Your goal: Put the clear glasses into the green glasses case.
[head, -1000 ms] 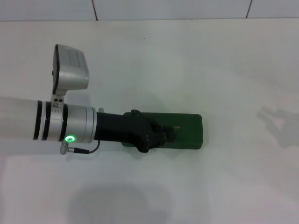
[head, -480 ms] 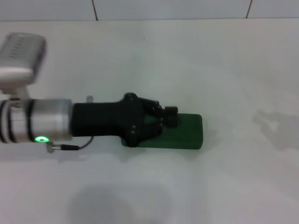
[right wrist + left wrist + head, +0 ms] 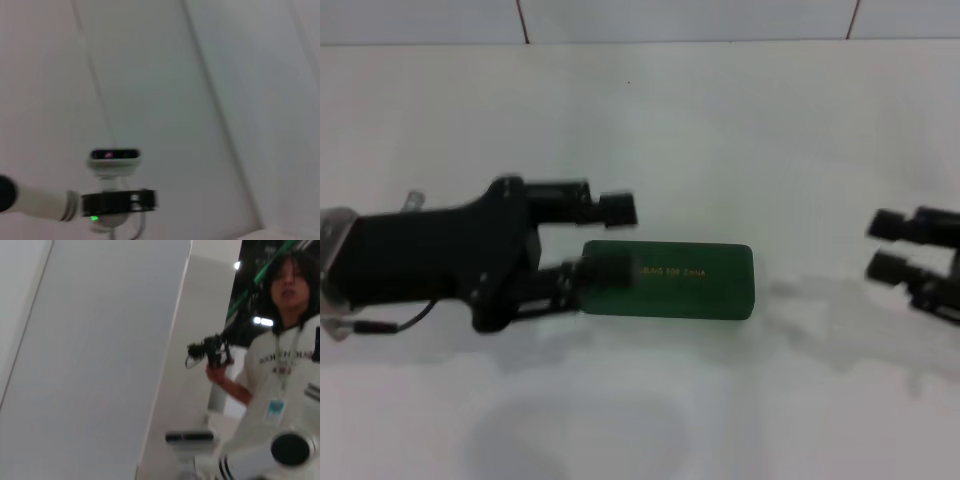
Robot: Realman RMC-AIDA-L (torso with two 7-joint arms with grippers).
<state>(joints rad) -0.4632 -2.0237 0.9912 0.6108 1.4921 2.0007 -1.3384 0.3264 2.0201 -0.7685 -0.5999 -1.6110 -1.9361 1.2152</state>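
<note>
Since the frame half a second back, my left arm has pulled away toward nine o'clock and lifted, uncovering most of the green glasses case [image 3: 672,279], and my right gripper [image 3: 888,246] has come into the head view at the three o'clock edge, where before I saw only its shadow.

Going from big to small: the white table [image 3: 720,130] fills the head view. On it, just past centre toward five o'clock, lies the green glasses case, closed, long side running nine to three, with gold lettering readable on the lid. My left gripper [image 3: 617,240] sits at the case's nine o'clock end, its two fingers spread apart; one fingertip [image 3: 617,208] hangs off the case toward eleven o'clock, the other [image 3: 611,270] overlaps the case's near end, though I can't say from this angle whether it touches the lid or floats above it. My right gripper, well apart from the case at three o'clock, has its two black fingers parted with a clear gap and nothing between them.

I can't pick out the clear glasses in any view.

My left wrist camera points upward at pale wall panels and a person [image 3: 280,340] holding a small black rig. My right wrist camera catches my left wrist camera [image 3: 114,155] and a stretch of arm with a green light.
</note>
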